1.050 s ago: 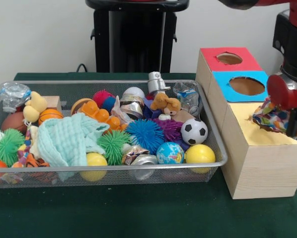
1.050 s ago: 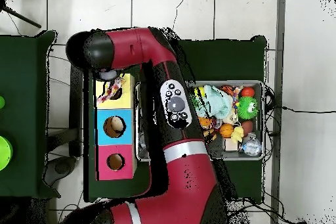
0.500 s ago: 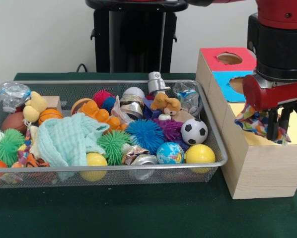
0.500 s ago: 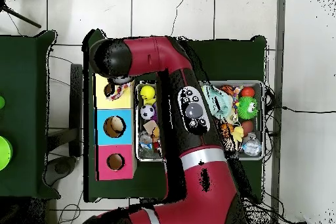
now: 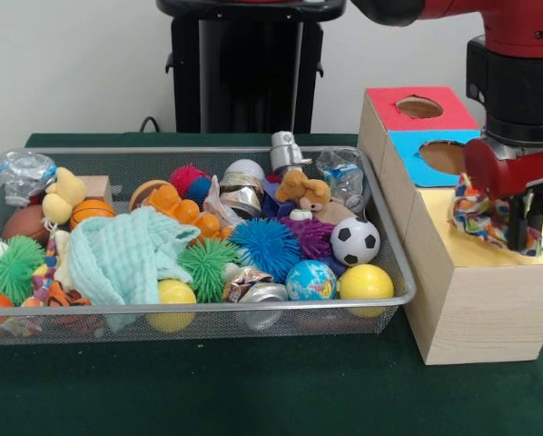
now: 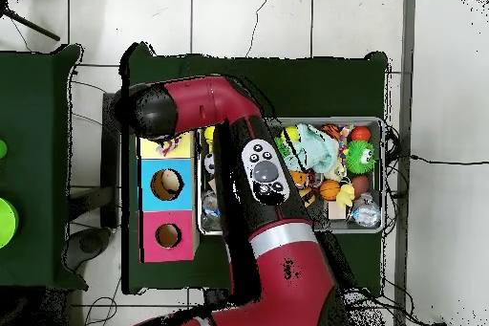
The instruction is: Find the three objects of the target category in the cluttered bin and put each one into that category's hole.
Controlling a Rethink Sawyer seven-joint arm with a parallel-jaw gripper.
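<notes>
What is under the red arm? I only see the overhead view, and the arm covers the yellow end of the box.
Observer: The hand grips a patterned cloth over the yellow top.
Operator: Has the cloth gone into a hole?
Observer: Not fully. It shows bunched above the yellow top, and it hides any hole there.
Operator: What are the box's sides like?
Observer: The box has plain light wooden sides. Only the tops are coloured.

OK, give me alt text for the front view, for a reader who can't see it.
A red and black robot gripper holds a multicoloured patterned cloth over the yellow top section of a wooden box, whose other sections are blue and red, each with a round hole. To the left, a wire mesh bin is crowded with balls, spiky toys, a light green cloth and crushed cans.
</notes>
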